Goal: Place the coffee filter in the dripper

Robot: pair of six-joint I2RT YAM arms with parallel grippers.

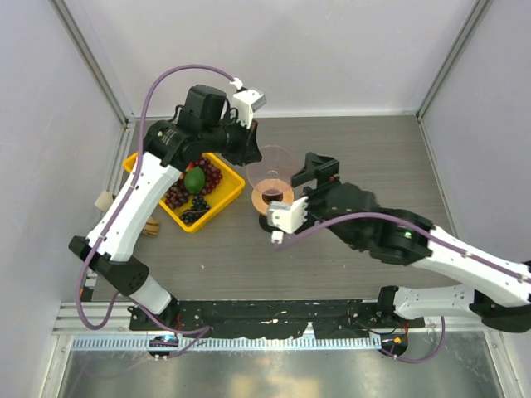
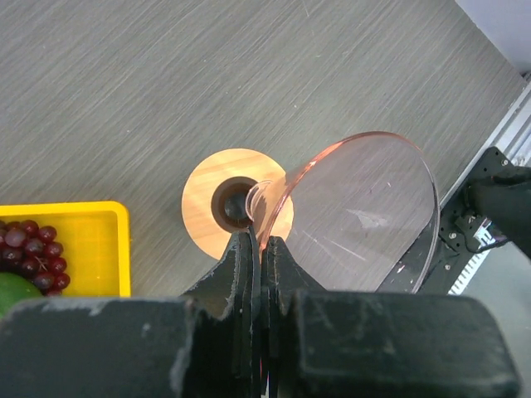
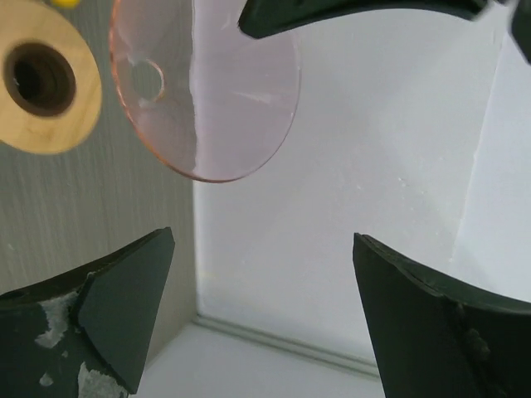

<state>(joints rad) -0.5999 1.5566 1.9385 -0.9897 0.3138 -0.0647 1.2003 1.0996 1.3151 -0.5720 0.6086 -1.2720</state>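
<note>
The coffee filter, a clear, pink-tinted cone (image 2: 365, 215), hangs tilted in the air, pinched at the rim by my left gripper (image 2: 262, 240), which is shut on it. The cone (image 1: 274, 162) is just beyond the dripper's light-wood ring collar (image 1: 272, 197), which stays on its black base on the table. The ring (image 2: 207, 207) lies below and left of the cone. My right gripper (image 3: 264, 240) is open and empty, with the cone (image 3: 207, 91) and ring (image 3: 50, 79) ahead of it to the upper left.
A yellow tray (image 1: 217, 213) with dark grapes and a green fruit (image 1: 194, 180) stands left of the ring, under my left arm. Something tan (image 1: 150, 226) peeks out beside that arm, and a small beige block (image 1: 104, 199) lies at the left wall. White walls enclose the table.
</note>
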